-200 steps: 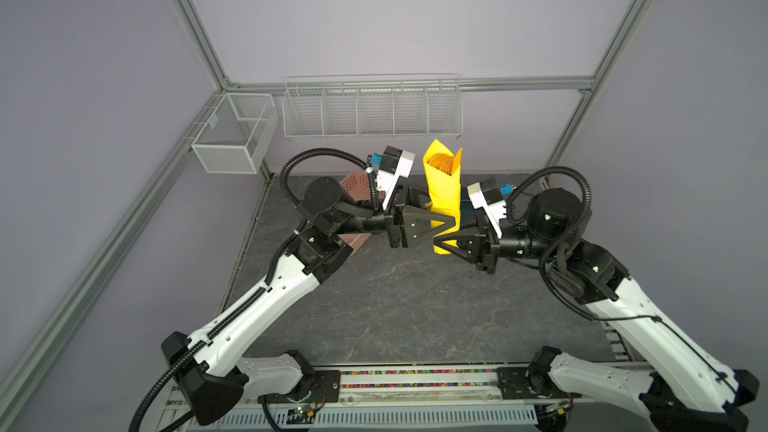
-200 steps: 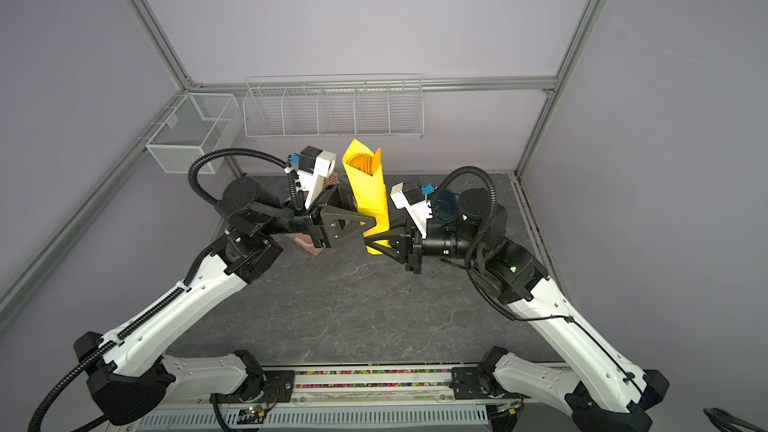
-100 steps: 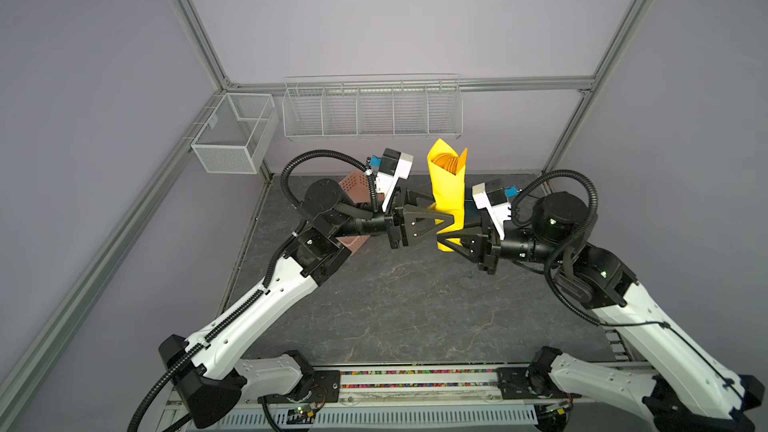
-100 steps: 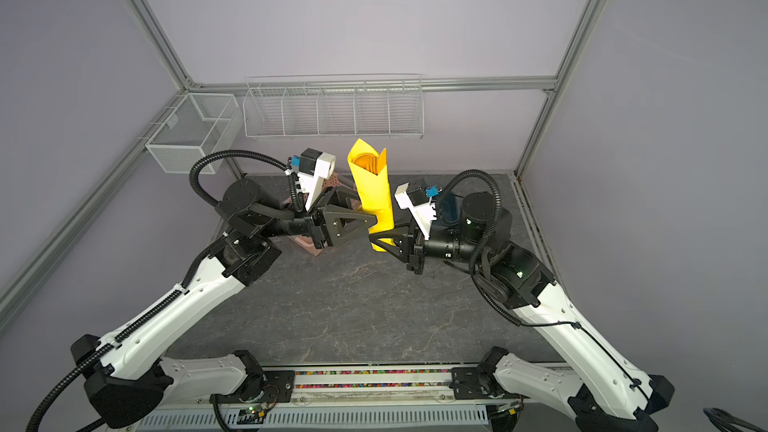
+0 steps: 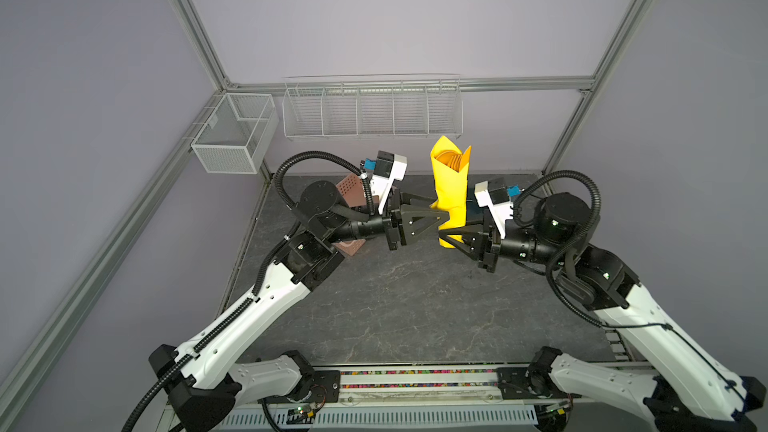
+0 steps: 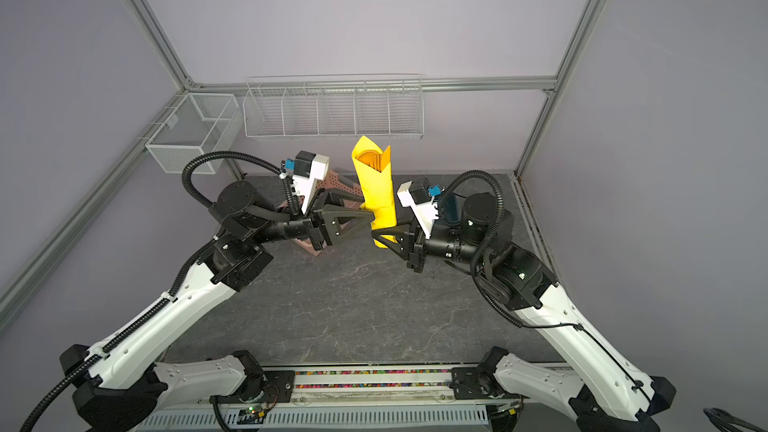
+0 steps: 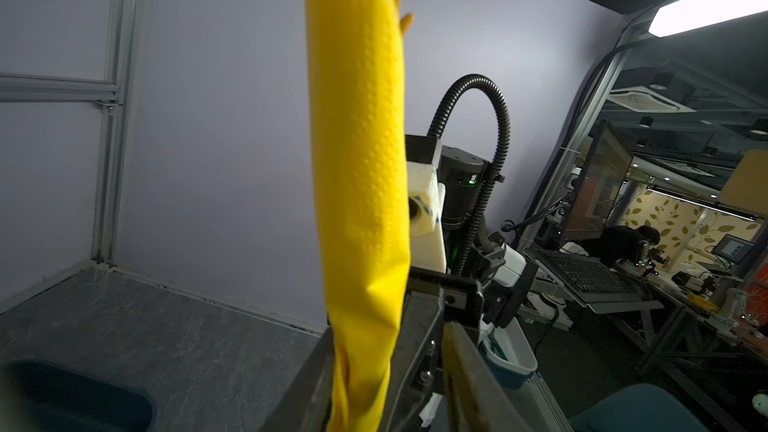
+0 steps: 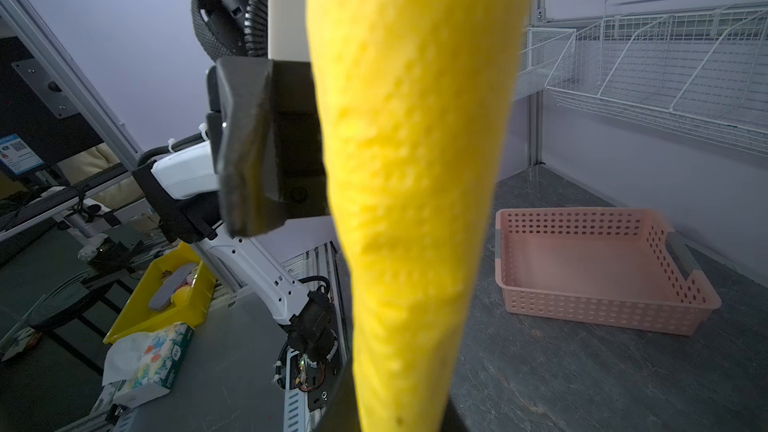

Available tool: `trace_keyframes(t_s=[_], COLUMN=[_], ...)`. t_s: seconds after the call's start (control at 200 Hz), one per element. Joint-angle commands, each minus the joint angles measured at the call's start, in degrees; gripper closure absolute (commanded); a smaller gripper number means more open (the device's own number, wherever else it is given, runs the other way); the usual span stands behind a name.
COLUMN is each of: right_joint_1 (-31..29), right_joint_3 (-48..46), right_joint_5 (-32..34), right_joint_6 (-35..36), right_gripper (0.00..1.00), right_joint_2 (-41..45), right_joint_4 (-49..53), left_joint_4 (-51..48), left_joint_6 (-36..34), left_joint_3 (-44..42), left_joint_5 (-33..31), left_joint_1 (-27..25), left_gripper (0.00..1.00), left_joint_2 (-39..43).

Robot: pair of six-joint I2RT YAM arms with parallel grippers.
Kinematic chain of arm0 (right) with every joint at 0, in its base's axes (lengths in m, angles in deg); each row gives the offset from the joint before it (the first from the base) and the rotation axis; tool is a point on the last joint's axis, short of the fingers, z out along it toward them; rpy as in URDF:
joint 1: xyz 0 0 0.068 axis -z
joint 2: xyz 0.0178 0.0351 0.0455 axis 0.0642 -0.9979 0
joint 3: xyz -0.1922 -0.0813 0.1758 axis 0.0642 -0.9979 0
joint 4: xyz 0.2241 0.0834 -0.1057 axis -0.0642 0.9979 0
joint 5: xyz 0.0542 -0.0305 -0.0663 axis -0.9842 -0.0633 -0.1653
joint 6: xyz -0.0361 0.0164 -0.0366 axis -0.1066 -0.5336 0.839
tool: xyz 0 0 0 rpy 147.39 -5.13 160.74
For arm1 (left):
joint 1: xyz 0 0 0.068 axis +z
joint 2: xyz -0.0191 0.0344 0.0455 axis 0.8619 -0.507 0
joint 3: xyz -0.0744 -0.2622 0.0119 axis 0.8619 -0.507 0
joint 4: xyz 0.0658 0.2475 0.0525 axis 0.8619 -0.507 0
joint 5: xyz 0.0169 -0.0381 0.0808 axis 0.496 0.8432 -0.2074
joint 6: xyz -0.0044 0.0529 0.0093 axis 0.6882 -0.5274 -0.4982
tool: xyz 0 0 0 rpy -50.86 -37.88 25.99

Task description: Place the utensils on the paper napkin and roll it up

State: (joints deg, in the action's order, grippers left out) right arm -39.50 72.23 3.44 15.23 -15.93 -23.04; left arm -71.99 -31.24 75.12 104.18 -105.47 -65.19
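Though wrapped round stiff utensils [image 5: 451, 158], handles as soft, crushable paper napkin [image 5: 451, 193]. Held upright above tabletop [image 5: 415, 305]; clamped low by right claw [image 5: 449, 235]; straddled by left claw [image 5: 440, 210], jaws apart. Best gripped over utensils inside.

Matt, dimple-embossed paper napkin [image 7: 357, 139]

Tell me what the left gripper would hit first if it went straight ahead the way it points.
The paper napkin, rolled around the utensils and upright: the left gripper points at its lower part, tips right at it. Behind it, likely the right gripper, gripping the roll's bottom.
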Motion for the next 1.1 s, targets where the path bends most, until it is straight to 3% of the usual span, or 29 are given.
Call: trace_keyframes(t_s=[0.0, 0.875, 1.095], right_joint_1=[0.21, 0.24, 0.25], right_joint_3=[0.04, 0.78, 0.65], right_joint_5=[2.59, 1.95, 2.08], right_joint_6=[1.01, 1.34, 1.54], right_gripper=[0.9, 0.9, 0.9], right_joint_2=[0.94, -0.8, -0.73], right_joint_4=[0.0, 1.41, 1.72], left_joint_4=[-2.2, -1.46, -1.59], left_joint_6=[-2.97, -2.63, -3.16], left_joint_3=[0.21, 1.57, 1.5], left_joint_5=[-2.07, -3.58, -3.82], left_joint_1=[-0.12, -0.12, -0.12], left_gripper=[0.63, 0.79, 0.86], left_joint_2=[2.25, 0.72, 0.71])
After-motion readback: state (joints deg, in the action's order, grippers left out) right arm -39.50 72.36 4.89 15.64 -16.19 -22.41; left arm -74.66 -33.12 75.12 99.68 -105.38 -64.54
